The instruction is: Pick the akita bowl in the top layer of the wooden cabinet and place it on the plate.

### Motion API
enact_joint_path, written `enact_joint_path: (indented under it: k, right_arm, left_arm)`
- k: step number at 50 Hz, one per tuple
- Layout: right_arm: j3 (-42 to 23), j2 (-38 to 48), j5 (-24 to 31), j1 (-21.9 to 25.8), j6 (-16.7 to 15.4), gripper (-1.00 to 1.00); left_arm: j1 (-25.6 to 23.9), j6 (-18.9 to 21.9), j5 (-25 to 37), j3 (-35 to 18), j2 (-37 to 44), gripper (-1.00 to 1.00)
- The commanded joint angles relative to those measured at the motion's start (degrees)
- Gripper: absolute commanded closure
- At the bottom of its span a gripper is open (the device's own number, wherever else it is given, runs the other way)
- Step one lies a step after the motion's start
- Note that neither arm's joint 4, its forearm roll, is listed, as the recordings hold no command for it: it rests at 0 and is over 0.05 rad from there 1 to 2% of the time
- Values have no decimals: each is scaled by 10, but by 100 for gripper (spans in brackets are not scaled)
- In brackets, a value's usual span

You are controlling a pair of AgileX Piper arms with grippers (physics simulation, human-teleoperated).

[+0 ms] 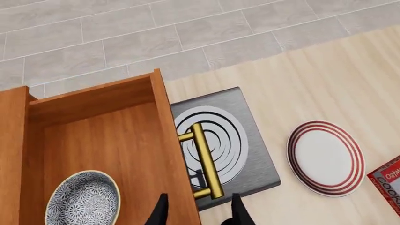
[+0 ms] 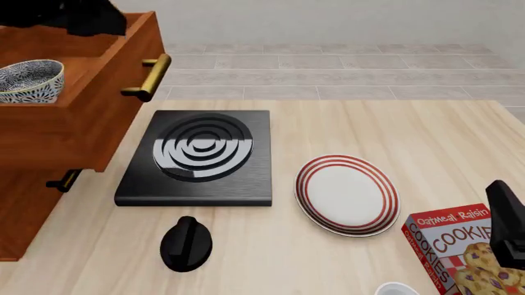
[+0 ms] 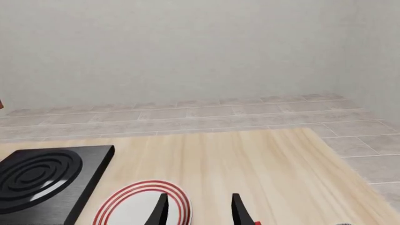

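The akita bowl (image 1: 84, 199) (image 2: 29, 80), blue-and-white patterned with a pale rim, sits inside the pulled-out top layer (image 2: 90, 104) of the wooden cabinet (image 2: 24, 209). My left gripper (image 1: 198, 213) hovers open above the drawer's front board and brass handle (image 1: 203, 159), beside the bowl and holding nothing. In the front view only the dark left arm (image 2: 82, 15) shows over the drawer. The red-ringed plate (image 2: 346, 193) (image 1: 325, 157) (image 3: 140, 204) lies on the table right of the stove. My right gripper (image 3: 198, 211) (image 2: 508, 224) is open and empty, low at the table's right, near the plate.
A black square stove (image 2: 201, 157) with spiral rings lies under the open drawer's front. A black knob-like object (image 2: 186, 243) stands in front of it. A red cookie box (image 2: 459, 246) and a white cup's rim (image 2: 398, 289) sit at the near right.
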Motion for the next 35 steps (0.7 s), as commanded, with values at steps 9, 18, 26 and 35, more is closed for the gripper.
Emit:
enact_joint_path:
  k: [9, 18, 26, 35]
  right_arm:
    - [2, -18, 15, 0, 0, -100]
    - [3, -18, 15, 0, 0, -100]
    - [3, -18, 14, 0, 0, -100]
    - [3, -17, 13, 0, 0, -100]
  left_arm:
    - [33, 27, 17, -64, 15, -100]
    - [45, 31, 21, -68, 21, -100]
    - [60, 42, 26, -75, 29, -100]
    - [88, 70, 34, -95, 35, -100]
